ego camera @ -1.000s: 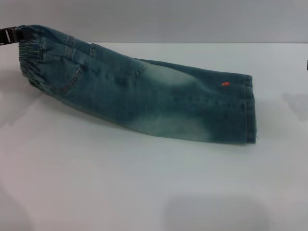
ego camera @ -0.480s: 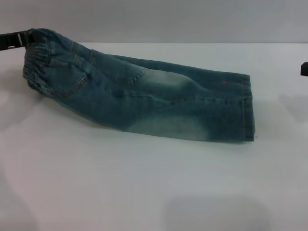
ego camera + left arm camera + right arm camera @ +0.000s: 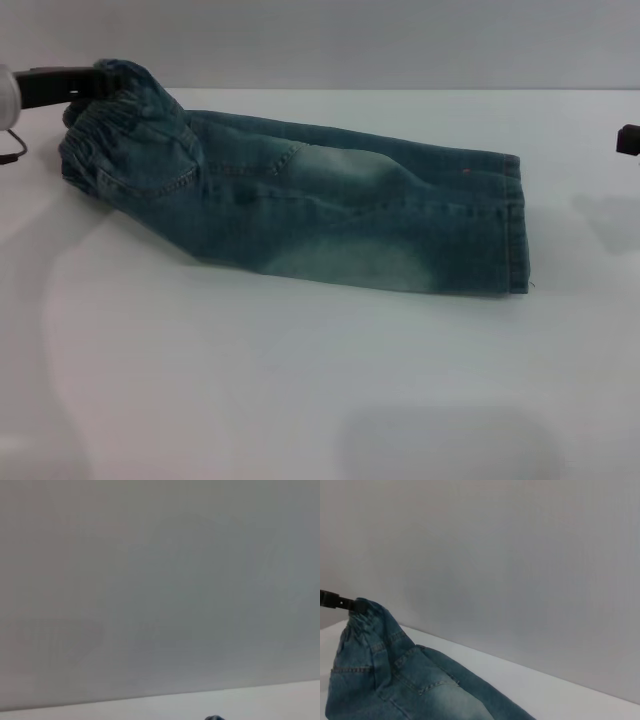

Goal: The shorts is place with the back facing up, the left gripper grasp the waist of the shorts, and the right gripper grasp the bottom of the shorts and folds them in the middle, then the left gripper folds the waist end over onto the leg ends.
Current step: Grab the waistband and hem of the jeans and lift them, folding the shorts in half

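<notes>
Head view: the shorts [image 3: 330, 215] lie on the white surface [image 3: 300, 380], already folded long-ways into one narrow strip.
Left gripper: the left gripper [image 3: 85, 82] has its jaws closed on the waist [image 3: 125, 120], at the far left end of the shorts.
What changed: a moment ago the waist hung out flat toward the left edge. Now it is a little lower, bunched up, and has moved in toward the leg ends [image 3: 515, 225].
What that means: I think the last fold has not begun, with the waist being let down at the left end of the shorts.
Leg ends: they lie flat on the surface at the right end of the shorts, well apart from the waist.
Right gripper: the right gripper [image 3: 628, 140] peeks in past the leg ends, off the shorts. I cannot tell if its jaws are open or closed.
Right wrist view: the waist [image 3: 362, 617] hangs from the thin black jaws, with the pocket below it.
Still to do: the waist must travel across and land on the hems.
</notes>
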Robot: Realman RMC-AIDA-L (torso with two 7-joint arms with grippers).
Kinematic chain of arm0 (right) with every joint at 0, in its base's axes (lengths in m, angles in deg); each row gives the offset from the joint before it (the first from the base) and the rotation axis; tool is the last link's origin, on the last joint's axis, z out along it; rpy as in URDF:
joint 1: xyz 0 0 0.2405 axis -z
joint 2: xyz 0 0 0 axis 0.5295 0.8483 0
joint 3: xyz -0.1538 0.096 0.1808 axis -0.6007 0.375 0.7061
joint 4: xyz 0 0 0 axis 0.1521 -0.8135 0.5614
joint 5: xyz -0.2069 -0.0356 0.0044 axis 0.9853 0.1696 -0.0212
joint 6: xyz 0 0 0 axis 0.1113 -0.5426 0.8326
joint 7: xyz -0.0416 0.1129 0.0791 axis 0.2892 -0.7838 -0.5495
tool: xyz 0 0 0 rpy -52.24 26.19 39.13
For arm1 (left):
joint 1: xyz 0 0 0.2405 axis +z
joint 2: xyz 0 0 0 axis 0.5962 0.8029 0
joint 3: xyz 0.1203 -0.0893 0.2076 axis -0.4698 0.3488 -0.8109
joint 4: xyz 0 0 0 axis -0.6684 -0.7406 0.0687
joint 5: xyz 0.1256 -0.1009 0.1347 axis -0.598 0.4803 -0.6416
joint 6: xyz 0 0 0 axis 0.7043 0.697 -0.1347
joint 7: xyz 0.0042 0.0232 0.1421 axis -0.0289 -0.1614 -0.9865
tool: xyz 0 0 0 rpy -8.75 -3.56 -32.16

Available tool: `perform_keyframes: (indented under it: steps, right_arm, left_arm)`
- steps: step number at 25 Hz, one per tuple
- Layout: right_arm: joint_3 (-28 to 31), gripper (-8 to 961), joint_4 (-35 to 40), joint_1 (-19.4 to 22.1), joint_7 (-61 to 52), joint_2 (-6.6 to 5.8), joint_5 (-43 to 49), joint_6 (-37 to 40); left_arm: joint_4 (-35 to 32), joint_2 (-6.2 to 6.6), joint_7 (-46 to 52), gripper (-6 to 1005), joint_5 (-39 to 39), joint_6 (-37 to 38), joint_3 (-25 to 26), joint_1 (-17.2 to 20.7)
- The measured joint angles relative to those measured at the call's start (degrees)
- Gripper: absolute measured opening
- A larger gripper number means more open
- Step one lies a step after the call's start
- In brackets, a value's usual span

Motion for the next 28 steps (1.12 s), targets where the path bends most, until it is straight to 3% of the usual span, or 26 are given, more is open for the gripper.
perform_keyframes:
  steps: [7,14,26,28]
  right_arm:
    - [-0.1,0,0.2,1.0,1.4,1.23,-2.5,0.2]
    - [-0.1,0,0.0,1.0,1.9,1.48,-3.1,0.3]
    - [-1.3,-1,-0.1,1.1,3.2,2.61,-5.0,0.6]
    - [-1.7,0,-0.1,1.1,3.9,2.78,-6.0,0.6]
  left_arm:
    - [1.7,0.39,6.9,144,-9.1,-4.8,-1.0,-2.0]
    - [1.4,0.43,7.8,147,-11.9,-5.6,-1.0,-2.1]
    - [1.2,1.74,8.0,573,-15.6,-5.1,-0.6,-1.6]
    - [1.5,1.92,8.0,829,-16.2,-4.7,-0.9,-1.9]
